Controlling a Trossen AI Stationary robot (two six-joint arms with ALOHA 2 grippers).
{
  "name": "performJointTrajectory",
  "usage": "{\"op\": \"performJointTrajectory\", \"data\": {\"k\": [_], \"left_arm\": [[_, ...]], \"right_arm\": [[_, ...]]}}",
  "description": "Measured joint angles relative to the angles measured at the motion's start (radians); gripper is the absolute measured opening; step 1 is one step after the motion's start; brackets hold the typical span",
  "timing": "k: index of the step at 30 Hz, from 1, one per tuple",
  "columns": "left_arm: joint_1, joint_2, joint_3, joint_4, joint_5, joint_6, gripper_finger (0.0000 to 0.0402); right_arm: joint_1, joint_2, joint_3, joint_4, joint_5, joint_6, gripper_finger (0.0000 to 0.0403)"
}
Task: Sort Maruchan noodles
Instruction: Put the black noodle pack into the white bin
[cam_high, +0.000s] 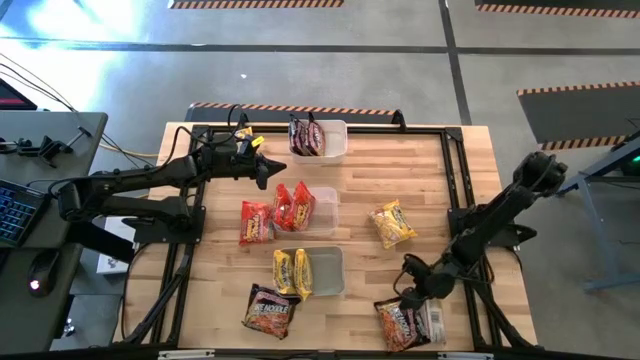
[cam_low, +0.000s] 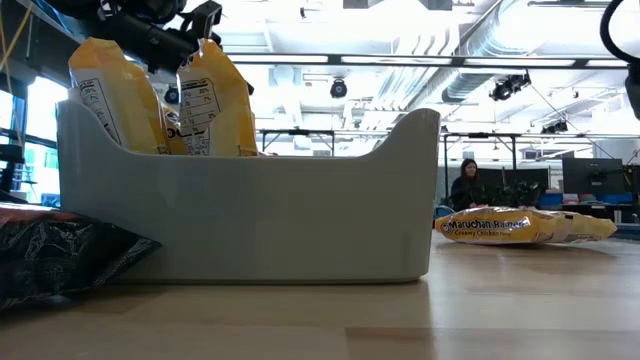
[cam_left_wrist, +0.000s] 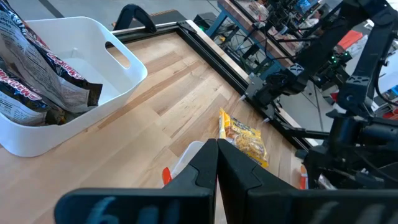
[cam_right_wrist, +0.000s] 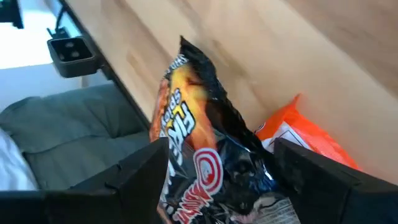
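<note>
The Maruchan noodles are sorted partly into three tubs: dark packets (cam_high: 306, 136) in the far tub, red ones (cam_high: 292, 206) in the middle tub, yellow ones (cam_high: 292, 272) standing on edge in the near tub (cam_low: 250, 220). A dark packet (cam_right_wrist: 211, 162) lies on an orange one (cam_right_wrist: 298, 134) at the table's near right corner. My right gripper (cam_right_wrist: 227, 180) is open just above that dark packet, one finger on either side of it; I cannot tell whether they touch it. My left gripper (cam_left_wrist: 216, 163) hovers shut and empty beside the middle tub's far left.
Loose packets lie flat on the wood: a red one (cam_high: 256, 222) left of the middle tub, a yellow one (cam_high: 392, 224) at centre right, a dark one (cam_high: 270, 312) near the front edge. A black frame (cam_high: 452, 170) rims the table. A person (cam_low: 466, 186) sits far behind.
</note>
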Motion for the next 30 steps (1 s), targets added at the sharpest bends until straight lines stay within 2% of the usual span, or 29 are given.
{"op": "performJointTrajectory", "data": {"k": [4,8,12,18,25,30], "left_arm": [[0.000,0.000,0.000,0.000,0.000,0.001,0.0000],[0.000,0.000,0.000,0.000,0.000,0.001,0.0000],[0.000,0.000,0.000,0.000,0.000,0.003,0.0000],[0.000,0.000,0.000,0.000,0.000,0.003,0.0000],[0.000,0.000,0.000,0.000,0.000,0.003,0.0000],[0.000,0.000,0.000,0.000,0.022,0.003,0.0000]], "right_arm": [[0.002,0.043,0.000,0.074,-0.004,-0.010,0.0279],[0.002,0.065,0.000,0.126,-0.017,-0.026,0.0235],[0.001,0.066,0.000,0.141,-0.018,-0.043,0.0157],[0.001,0.066,0.000,0.165,-0.017,-0.043,0.0017],[0.001,0.048,0.000,0.219,0.035,-0.012,0.0005],[-0.011,-0.043,0.000,0.213,0.128,-0.009,0.0001]]}}
